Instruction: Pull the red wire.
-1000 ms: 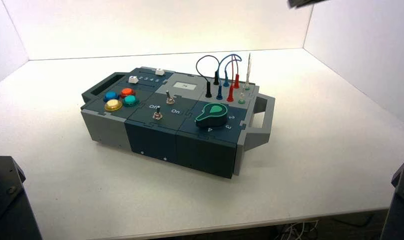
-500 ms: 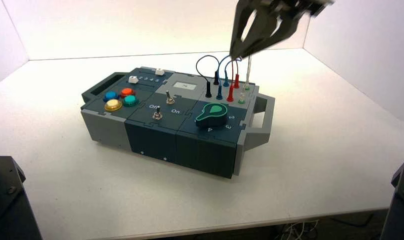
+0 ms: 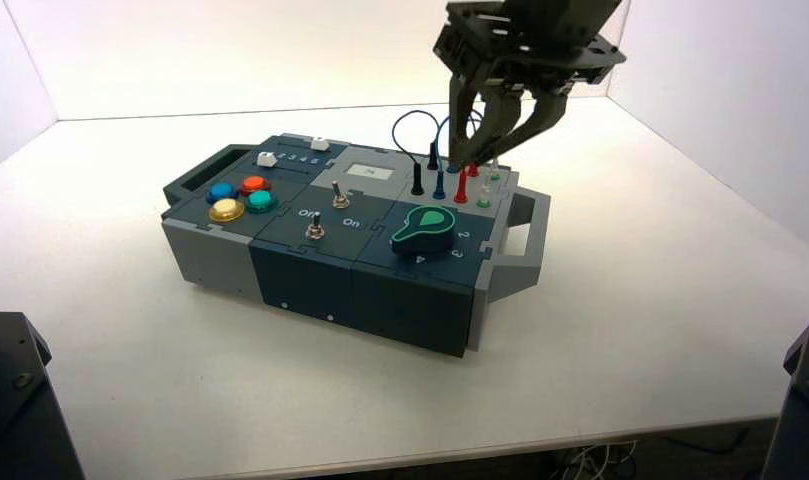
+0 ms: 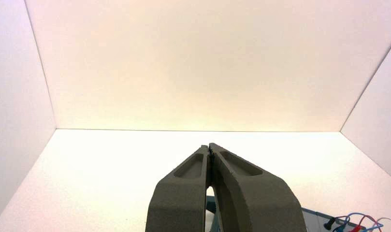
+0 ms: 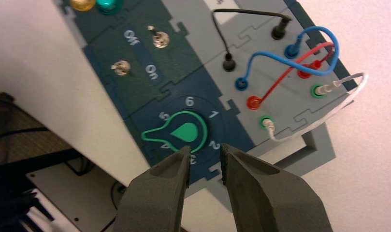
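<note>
While our left tool (image 4: 209, 146) sits parked at near left, our right tool (image 5: 205, 149), released, hangs above the red wire (image 5: 276, 86), which runs near to far.

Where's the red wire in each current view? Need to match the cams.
High: red wire right of centre, partly behind the right gripper.
Left wrist: bottom right corner.
Right wrist: upper right, crossing under the blue wire.
Shared landmark: blue wire beside it.
</note>
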`<action>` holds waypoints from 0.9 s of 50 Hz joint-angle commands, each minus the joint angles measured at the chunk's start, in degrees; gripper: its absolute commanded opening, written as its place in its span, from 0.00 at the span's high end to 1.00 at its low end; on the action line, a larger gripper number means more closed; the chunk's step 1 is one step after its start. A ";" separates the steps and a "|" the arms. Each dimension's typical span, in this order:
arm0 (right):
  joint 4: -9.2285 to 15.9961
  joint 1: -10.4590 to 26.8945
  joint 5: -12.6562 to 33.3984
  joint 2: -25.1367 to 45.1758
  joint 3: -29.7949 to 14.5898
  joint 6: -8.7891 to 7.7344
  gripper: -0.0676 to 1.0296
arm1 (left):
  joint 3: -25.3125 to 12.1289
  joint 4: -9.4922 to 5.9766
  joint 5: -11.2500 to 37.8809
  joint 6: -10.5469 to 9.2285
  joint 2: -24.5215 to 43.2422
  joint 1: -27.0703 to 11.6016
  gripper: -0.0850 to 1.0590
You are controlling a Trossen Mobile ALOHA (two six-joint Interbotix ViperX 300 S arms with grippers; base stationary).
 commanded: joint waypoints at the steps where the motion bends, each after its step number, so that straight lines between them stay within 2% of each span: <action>1: -0.79 -2.11 -0.53 0.26 -1.85 0.18 0.61 | -0.97 -0.09 -0.44 0.00 1.05 0.44 0.95; 6: -1.32 -3.25 -0.79 0.26 -2.02 0.18 0.60 | -0.97 -0.09 -0.53 0.00 1.05 0.44 0.95; 16: -1.93 -3.25 -1.05 0.88 -2.90 0.18 0.60 | -0.97 -0.09 -0.44 0.00 1.05 0.44 0.95; 45: -2.46 -4.04 -2.11 7.65 -5.62 0.18 0.60 | -0.97 -0.09 -0.53 -0.09 1.05 0.44 0.95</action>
